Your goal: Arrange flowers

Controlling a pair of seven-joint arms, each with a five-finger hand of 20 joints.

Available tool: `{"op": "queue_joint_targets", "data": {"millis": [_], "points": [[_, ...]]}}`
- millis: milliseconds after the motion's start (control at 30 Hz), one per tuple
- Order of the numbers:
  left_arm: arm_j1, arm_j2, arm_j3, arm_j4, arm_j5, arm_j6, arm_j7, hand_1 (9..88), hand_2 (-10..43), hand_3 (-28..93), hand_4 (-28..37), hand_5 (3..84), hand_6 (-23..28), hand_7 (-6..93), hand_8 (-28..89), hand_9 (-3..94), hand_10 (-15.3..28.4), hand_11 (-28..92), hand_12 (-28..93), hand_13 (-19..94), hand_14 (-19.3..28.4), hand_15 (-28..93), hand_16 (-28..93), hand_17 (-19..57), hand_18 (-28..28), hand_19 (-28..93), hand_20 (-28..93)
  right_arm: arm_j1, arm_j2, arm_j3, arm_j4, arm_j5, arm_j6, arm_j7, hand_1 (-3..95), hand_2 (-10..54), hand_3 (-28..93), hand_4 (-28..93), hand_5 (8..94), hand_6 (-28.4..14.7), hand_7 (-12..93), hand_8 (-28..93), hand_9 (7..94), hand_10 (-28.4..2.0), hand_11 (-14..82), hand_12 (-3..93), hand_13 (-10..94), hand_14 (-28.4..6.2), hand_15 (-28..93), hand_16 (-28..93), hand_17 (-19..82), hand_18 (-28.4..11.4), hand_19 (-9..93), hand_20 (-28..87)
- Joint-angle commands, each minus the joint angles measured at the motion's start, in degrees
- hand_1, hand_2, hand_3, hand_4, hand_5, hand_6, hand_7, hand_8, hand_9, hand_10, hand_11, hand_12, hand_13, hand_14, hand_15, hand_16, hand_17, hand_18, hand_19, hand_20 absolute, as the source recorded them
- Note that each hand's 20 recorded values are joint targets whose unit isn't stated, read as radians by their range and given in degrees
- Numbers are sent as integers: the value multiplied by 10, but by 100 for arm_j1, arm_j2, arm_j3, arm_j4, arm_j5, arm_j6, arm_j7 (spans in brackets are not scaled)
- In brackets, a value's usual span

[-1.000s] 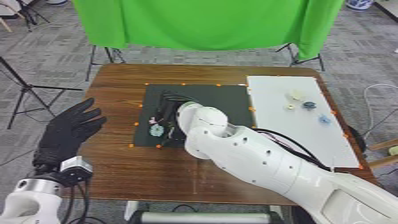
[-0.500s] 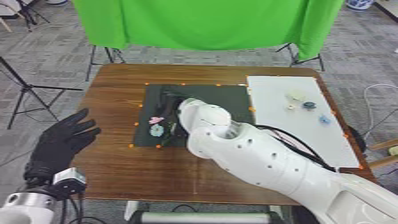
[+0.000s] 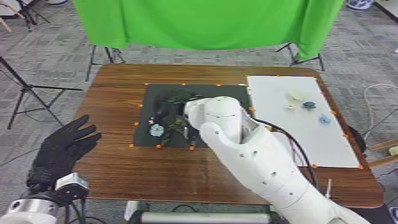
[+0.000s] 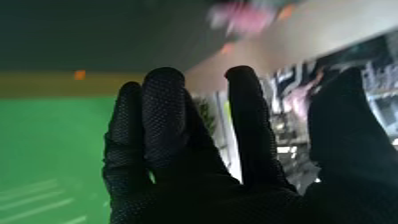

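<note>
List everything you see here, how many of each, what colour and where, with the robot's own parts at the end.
Table: one, brown, centre
Mat: one, black, on the table
Board: one, white, table's right side
Greenery: green, on the mat, count unclear
Light blue flower: one, mat's left part
Pink flower: one, mat's left part
Flowers: four, cream, pale, dark blue-grey, light blue, on the board
Cloth: one, green, beyond the table
Arms: two, white, from the bottom edge
Left hand: one, black, table's left edge
Right hand: one, black, over the mat
</note>
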Motion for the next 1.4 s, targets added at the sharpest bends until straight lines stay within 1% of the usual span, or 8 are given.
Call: {"op": "queue_joint_targets", "data": {"millis": [33, 233, 400, 500, 733, 933, 1267, 1400], "points": [[189, -116, -11, 0, -39, 7, 19, 240, 56, 827, -200, 371, 103, 145, -102, 333, 196, 247, 84, 246, 264, 466, -95, -94, 241, 601, -80, -210, 10, -270, -64, 61, 44, 51, 88, 119, 918, -251, 435, 32, 193, -147, 314, -220, 166, 139, 331, -196, 893, 22, 94, -208, 824, 199], [160, -118, 11, 13, -40, 1, 29, 240, 55, 828, -200, 371, 103, 146, -102, 334, 195, 247, 84, 247, 264, 466, -95, -94, 241, 600, -79, -139, 39, -456, -23, -308, 104, -44, 76, 129, 906, -249, 416, 41, 188, -149, 276, -218, 138, 140, 295, -206, 891, 14, 86, -209, 815, 224], [137, -97, 22, 21, -45, 2, 55, 240, 54, 828, -200, 371, 103, 146, -102, 333, 195, 246, 84, 247, 264, 465, -95, -94, 241, 599, -79, 68, 217, -871, -33, -129, 403, 438, 60, 138, 891, -248, 396, 44, 183, -152, 253, -218, 125, 145, 271, -215, 898, 6, 84, -204, 820, 245], [124, -106, 24, 22, -37, -34, 16, 241, 55, 827, -201, 371, 103, 145, -102, 334, 195, 245, 84, 247, 264, 466, -94, -93, 241, 599, -78, 206, 255, -1018, -5, 159, 413, 804, 54, 141, 885, -246, 387, 40, 176, -150, 249, -219, 121, 148, 263, -220, 901, 2, 85, -201, 826, 257], [44, -42, 55, 57, -43, -63, 61, 241, 55, 827, -200, 371, 103, 145, -102, 334, 195, 246, 85, 247, 264, 466, -95, -93, 241, 599, -77, 533, 314, -1358, 116, 607, 471, 1438, 40, 138, 874, -242, 383, 35, 166, -146, 255, -227, 120, 152, 268, -228, 909, -5, 96, -202, 842, 278], [-15, -49, 70, 77, -37, -85, 41, 241, 54, 828, -198, 371, 103, 145, -101, 335, 195, 246, 85, 248, 264, 464, -95, -93, 241, 598, -77, 594, 302, -1423, 114, 729, 594, 1617, 33, 138, 863, -241, 382, 30, 154, -139, 258, -235, 131, 155, 269, -235, 920, -4, 106, -204, 855, 290], [31, -21, 61, 57, -45, -26, 74, 241, 54, 827, -198, 372, 103, 146, -102, 335, 196, 246, 84, 249, 264, 466, -94, -93, 241, 598, -76, 853, 478, -1722, 56, 1232, 966, 2261, 19, 143, 866, -233, 450, -5, 141, -131, 306, -247, 153, 150, 310, -244, 925, 1, 134, -220, 877, 306], [32, -30, 67, 51, -34, -35, 59, 242, 55, 827, -199, 372, 103, 146, -102, 335, 195, 246, 85, 249, 264, 467, -94, -93, 241, 598, -76, 1008, 603, -1942, -8, 1448, 1491, 2440, 15, 144, 864, -229, 498, -21, 143, -126, 331, -253, 162, 146, 326, -248, 920, 6, 145, -228, 882, 310]]}}
